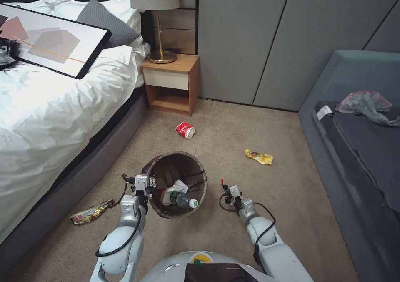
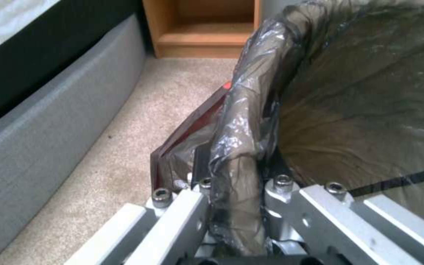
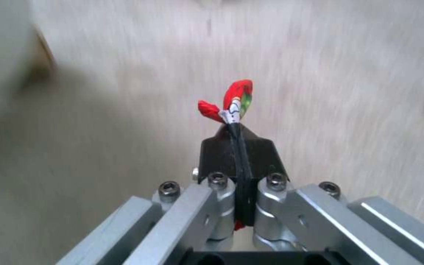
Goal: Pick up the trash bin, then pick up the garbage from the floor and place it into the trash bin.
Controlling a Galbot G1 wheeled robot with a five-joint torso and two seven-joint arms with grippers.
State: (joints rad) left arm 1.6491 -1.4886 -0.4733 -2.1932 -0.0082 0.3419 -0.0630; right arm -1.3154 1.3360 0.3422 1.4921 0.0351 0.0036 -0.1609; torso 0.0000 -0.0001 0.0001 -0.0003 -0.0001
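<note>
The left gripper [image 1: 146, 185] is clamped on the rim of the trash bin [image 1: 177, 165], holding it just beside its fingers; a bottle and tissue lie inside. The right gripper [image 1: 225, 187], closed on a small red wrapper [image 3: 236, 96], hangs near the bin's right side, so the step is judged a drop-in; next it must reach over the opening. The left wrist view alone shows the bag [image 2: 241, 121] pinched between the jaws; the head view shows a paper cup [image 1: 185, 130] and yellow wrapper [image 1: 258, 157] beyond.
</note>
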